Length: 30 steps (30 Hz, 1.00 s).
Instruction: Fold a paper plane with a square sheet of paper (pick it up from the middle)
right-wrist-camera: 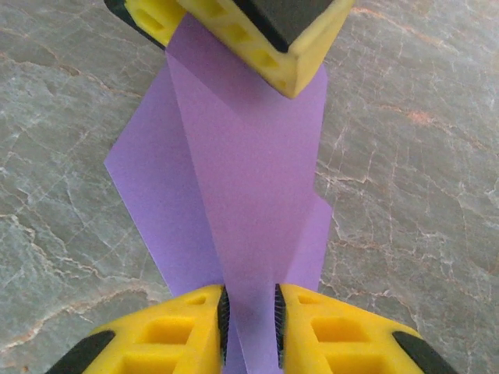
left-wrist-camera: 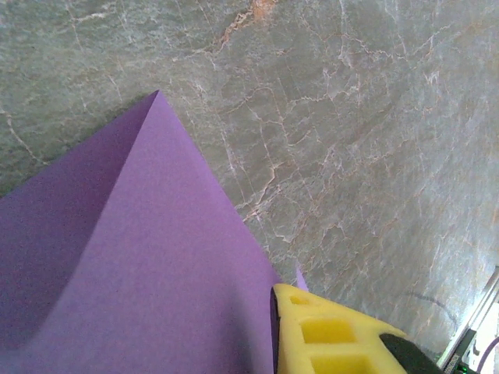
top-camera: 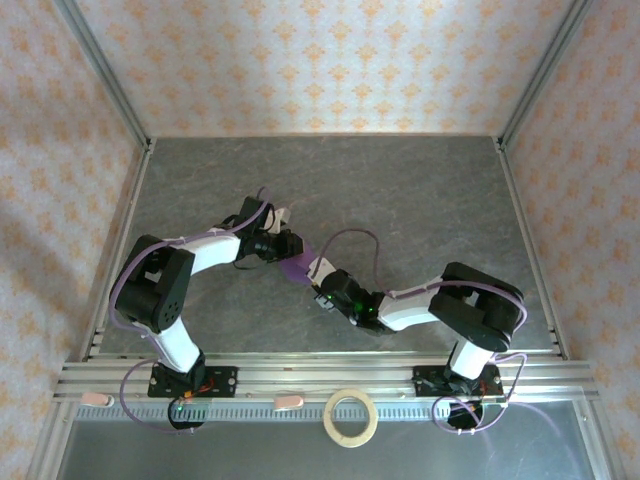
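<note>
Mid-fold on paper [right-wrist-camera: 249, 179], lying beyond tape ring [top-camera: 351, 417]. Pinched at far end by nearly closed left gripper [right-wrist-camera: 226, 31]; straddled by right gripper [right-wrist-camera: 249, 312], narrowly parted, grip unclear. Next, probably: pinch ridge squarely, press crease.

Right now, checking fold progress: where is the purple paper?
In the top view the folded purple paper is at mid-table, slightly left of centre, between the left gripper and the right gripper.
</note>
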Each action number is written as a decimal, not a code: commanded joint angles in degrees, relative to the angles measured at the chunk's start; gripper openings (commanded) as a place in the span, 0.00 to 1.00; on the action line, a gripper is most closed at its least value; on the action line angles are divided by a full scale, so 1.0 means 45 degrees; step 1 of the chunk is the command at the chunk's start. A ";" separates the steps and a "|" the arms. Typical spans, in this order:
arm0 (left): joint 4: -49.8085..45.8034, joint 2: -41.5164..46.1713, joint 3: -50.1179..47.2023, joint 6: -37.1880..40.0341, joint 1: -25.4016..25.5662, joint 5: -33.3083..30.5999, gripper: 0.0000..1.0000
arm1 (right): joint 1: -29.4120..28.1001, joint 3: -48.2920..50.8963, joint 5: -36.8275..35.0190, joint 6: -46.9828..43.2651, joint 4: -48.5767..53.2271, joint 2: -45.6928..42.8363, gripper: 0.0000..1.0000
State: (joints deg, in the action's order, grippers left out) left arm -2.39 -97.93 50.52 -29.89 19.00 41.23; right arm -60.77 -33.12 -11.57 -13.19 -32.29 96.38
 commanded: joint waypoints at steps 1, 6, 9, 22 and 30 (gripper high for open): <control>-0.0328 0.0274 0.0025 0.0216 -0.0085 -0.0179 0.23 | -0.0089 -0.0066 -0.0072 -0.0643 -0.0481 0.0168 0.24; -0.0384 0.0253 0.0068 0.0226 -0.0082 -0.0176 0.22 | -0.0089 -0.0044 -0.0116 -0.0853 -0.0482 0.0262 0.24; -0.0365 0.0243 0.0078 0.0217 -0.0073 -0.0191 0.21 | -0.0088 -0.0032 -0.0050 -0.0839 -0.0476 0.0304 0.20; -0.0406 0.0238 0.0066 0.0255 -0.0083 -0.0198 0.21 | -0.0089 0.0188 -0.0084 -0.0741 -0.0584 0.0404 0.17; -0.0372 0.0294 0.0046 0.0270 -0.0083 -0.0197 0.20 | -0.0089 0.0172 -0.0270 -0.0760 -0.0717 0.0516 0.21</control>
State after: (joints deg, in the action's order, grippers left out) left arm -2.85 -97.93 50.52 -29.89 19.00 41.23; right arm -60.77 -32.95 -11.60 -16.58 -33.85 98.00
